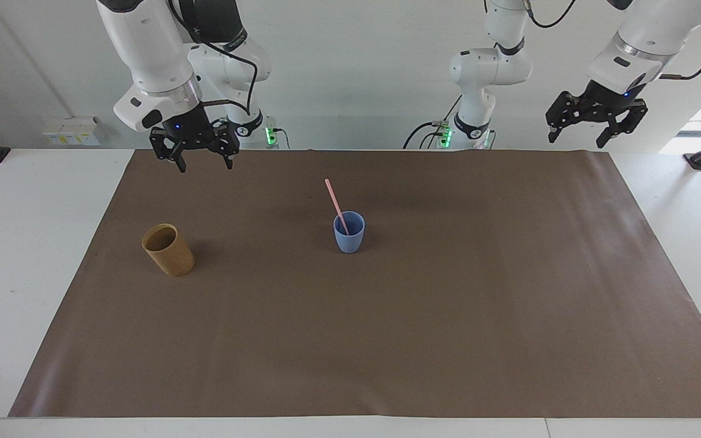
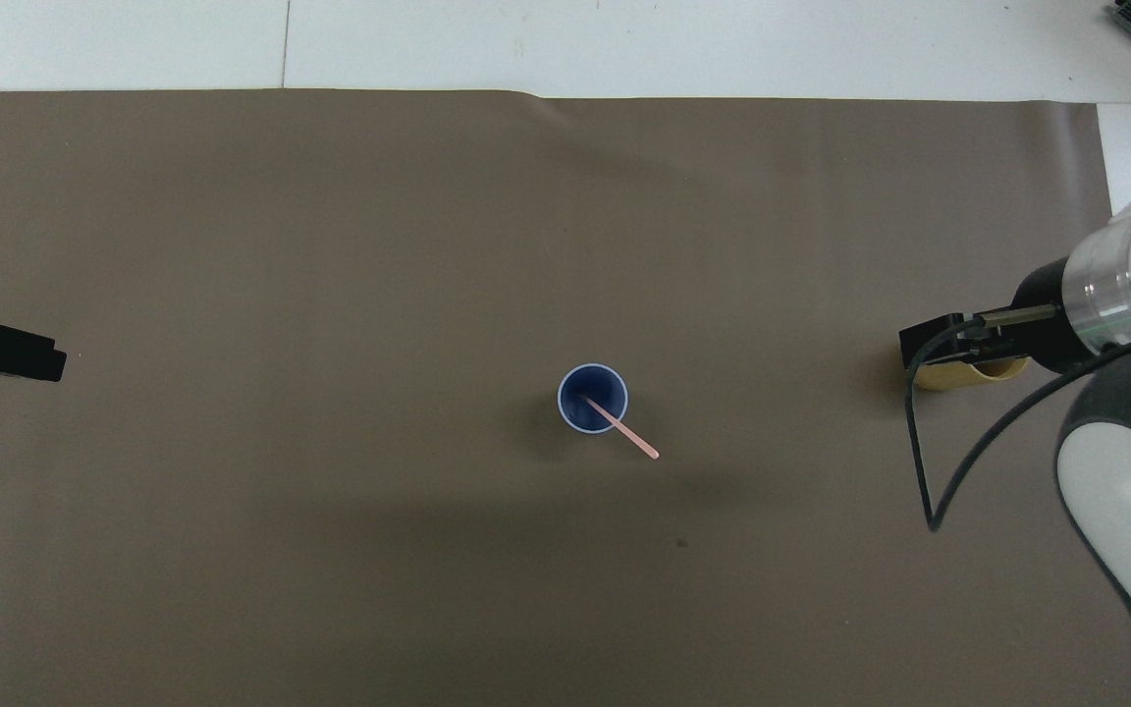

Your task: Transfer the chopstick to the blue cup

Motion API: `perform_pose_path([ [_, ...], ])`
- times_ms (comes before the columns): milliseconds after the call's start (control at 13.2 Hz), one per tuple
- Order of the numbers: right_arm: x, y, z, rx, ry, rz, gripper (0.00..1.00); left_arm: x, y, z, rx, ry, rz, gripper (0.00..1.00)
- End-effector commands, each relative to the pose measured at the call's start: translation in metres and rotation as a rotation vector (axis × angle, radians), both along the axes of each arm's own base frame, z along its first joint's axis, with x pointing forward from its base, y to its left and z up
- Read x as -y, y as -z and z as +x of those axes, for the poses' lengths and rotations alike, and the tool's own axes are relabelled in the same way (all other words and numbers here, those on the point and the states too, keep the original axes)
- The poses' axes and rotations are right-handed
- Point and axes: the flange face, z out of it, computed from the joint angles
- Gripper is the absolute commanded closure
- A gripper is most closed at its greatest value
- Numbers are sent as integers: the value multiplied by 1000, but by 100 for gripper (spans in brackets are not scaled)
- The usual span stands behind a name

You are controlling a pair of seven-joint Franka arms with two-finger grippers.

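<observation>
Facing view: the chopstick [image 1: 336,205] stands in the blue cup [image 1: 348,232] mid-mat, leaning on the rim with its top tilted toward the robots. I'd call the transfer done. My right gripper [image 1: 202,161] hangs jaws apart and empty over the mat's [image 1: 387,340] robot-side edge, well clear of the tan bamboo cup [image 1: 168,249], which stands empty toward the right arm's end. My left gripper [image 1: 594,128] waits raised at its own end, jaws apart, holding nothing. Both look parked away so nothing knocks the leaning stick.
</observation>
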Motion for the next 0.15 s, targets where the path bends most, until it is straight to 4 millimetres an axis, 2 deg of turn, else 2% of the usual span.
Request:
perform_pose_path([
  [0, 2, 1, -8, 13, -10, 15, 0, -10, -4, -4, 9, -62, 7, 0],
  [76, 2, 1, -8, 11, -5, 16, 0, -10, -3, -4, 7, -68, 6, 0],
])
